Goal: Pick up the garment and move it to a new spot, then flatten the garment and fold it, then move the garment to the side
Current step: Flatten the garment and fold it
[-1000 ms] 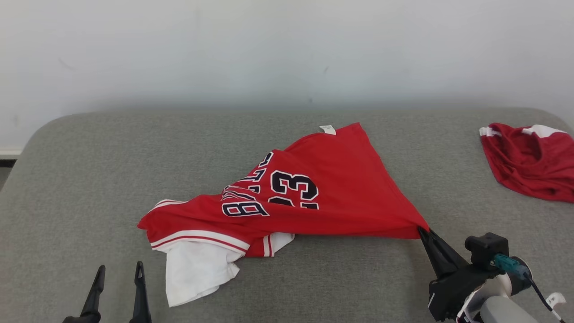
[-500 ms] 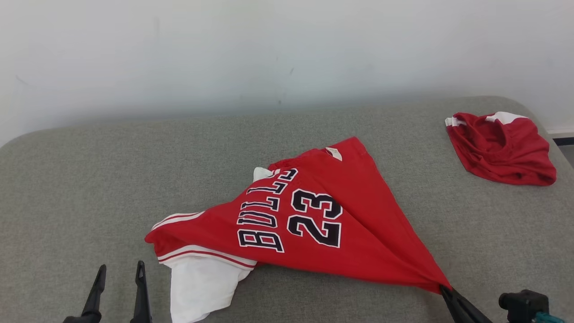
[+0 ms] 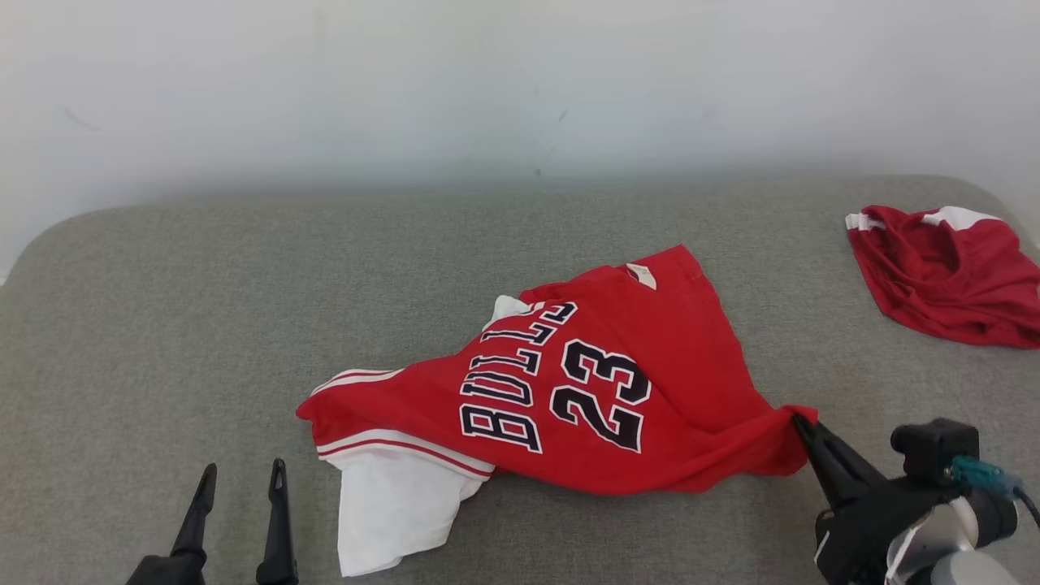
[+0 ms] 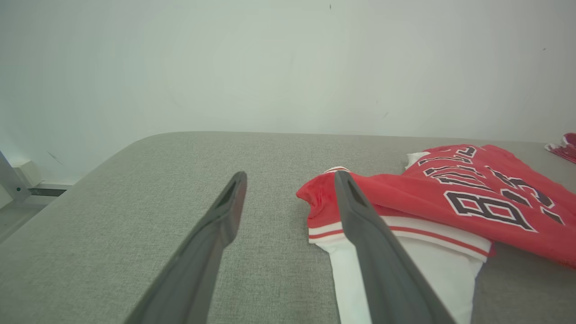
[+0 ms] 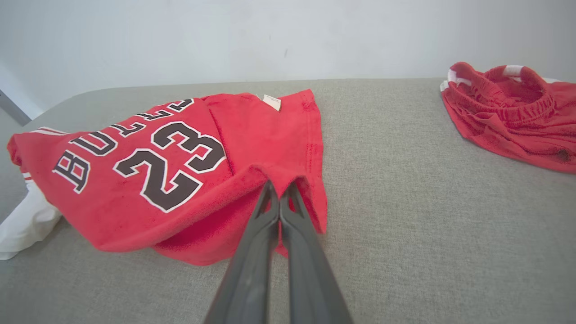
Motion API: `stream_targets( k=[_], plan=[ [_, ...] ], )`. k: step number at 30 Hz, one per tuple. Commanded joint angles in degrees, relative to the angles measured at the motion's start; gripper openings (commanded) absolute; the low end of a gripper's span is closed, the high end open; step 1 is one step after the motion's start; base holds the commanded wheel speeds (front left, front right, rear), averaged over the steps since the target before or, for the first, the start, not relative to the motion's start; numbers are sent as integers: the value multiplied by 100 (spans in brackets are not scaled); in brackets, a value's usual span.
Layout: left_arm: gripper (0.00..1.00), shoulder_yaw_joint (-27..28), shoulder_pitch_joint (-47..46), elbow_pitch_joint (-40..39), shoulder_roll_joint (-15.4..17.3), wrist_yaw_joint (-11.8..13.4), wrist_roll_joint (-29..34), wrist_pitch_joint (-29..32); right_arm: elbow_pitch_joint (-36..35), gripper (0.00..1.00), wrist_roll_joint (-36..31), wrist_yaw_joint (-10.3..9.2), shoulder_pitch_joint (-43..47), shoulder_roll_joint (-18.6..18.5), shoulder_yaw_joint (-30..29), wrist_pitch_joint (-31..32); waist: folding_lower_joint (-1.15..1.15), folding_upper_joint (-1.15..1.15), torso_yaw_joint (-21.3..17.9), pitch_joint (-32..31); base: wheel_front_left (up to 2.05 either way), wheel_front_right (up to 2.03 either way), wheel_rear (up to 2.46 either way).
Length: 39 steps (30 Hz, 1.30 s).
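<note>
Close to the front edge of the grey fabric-covered cushion [image 3: 162, 325], toward its right end, my right gripper [image 3: 800, 422] is pinched fully together on one corner of the red basketball jersey [image 3: 691, 366] with dark "BULLS 23" lettering. In the right wrist view, just a small peak of cloth is caught between the tips. My left gripper [image 3: 241, 470] hangs spread wide and holds nothing, near the front edge and just left of the white cloth panel [image 3: 390, 504] that pokes out under the jersey's striped hem. The jersey itself lies crumpled across the middle of the cushion, letters up.

That bite is my main worry: it is thin, so I judge a quick pull could let the corner slip free. With a single hold, a drag would likely draw the cloth into a rope rather than spread it, and the white panel could tuck under and hide a fold. Too much travel toward the front edge could spill fabric over it. Well apart, at the far right corner, sit the rumpled red shorts with white trim [image 3: 942, 276]; carrying the jersey that way risks tangling the two.
</note>
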Motion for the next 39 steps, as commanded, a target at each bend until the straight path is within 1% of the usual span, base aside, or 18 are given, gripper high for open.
stream_targets(
  k=[1, 4, 8, 14, 15, 16, 17, 20, 22, 26, 32, 36, 39],
  plan=[
    [100, -9, -51, 18, -9, -3, -23, -18, 101, 0, 6, -13, -114, 9, 16, 24, 0, 0, 119, 68, 0, 0, 0],
    [100, -91, -129, 39, -9, -1, -35, -18, 704, 0, 21, -13, -694, 8, 95, -16, 0, 0, 264, 119, 0, 0, 0],
    [100, -175, -230, 124, -10, -12, -58, -18, 1680, 0, 47, -13, -1399, 17, 207, -133, 0, 0, 421, 163, 0, 0, 0],
    [100, -267, -296, 196, -9, -18, -103, -18, 3089, 0, 198, -13, -2127, 135, 376, -466, 0, 0, 536, 178, 0, 0, 0],
    [100, -283, -301, 201, -9, -18, -109, -18, 3245, 12, 200, -12, -2206, 157, 430, -567, 0, 0, 542, 172, 0, 0, 0],
    [100, -300, -302, 208, -9, -15, -113, -18, 3375, 50, 210, -13, -2265, 178, 496, -683, 0, 0, 544, 158, 0, 0, 0],
    [100, -316, -296, 212, -10, -2, -114, -17, 3491, 100, 266, -13, -2307, 201, 546, -799, 0, 0, 539, 145, 0, 0, 0],
    [100, -311, -220, 200, -10, 25, -110, -18, 3651, 100, 333, -13, -2334, 165, 764, -1185, 0, 0, 475, 74, 0, 0, 0],
    [100, -279, -155, 199, -8, 30, -88, -17, 3638, 100, 412, -13, -2263, 146, 905, -1437, 0, 0, 413, 12, 0, 0, 0],
    [100, -185, -45, 167, -9, 28, -54, -17, 3409, 100, 611, -13, -2015, -17, 1058, -1709, 0, 0, 267, -81, 0, 0, 0],
    [100, -155, 91, 160, -10, 8, -71, -18, 2750, 100, 776, -13, -1358, -226, 945, -1822, 0, 0, 83, -113, 0, 0, 0],
    [100, -207, 157, 204, -9, -7, -90, -17, 2342, 100, 720, -13, -947, -219, 722, -1823, 0, 0, -2, -93, 0, 0, 0],
    [100, -243, 186, 256, -9, -14, -103, -17, 2190, 100, 674, -13, -764, -161, 625, -1824, 0, 0, -21, -85, 0, 0, 0]
  ],
)
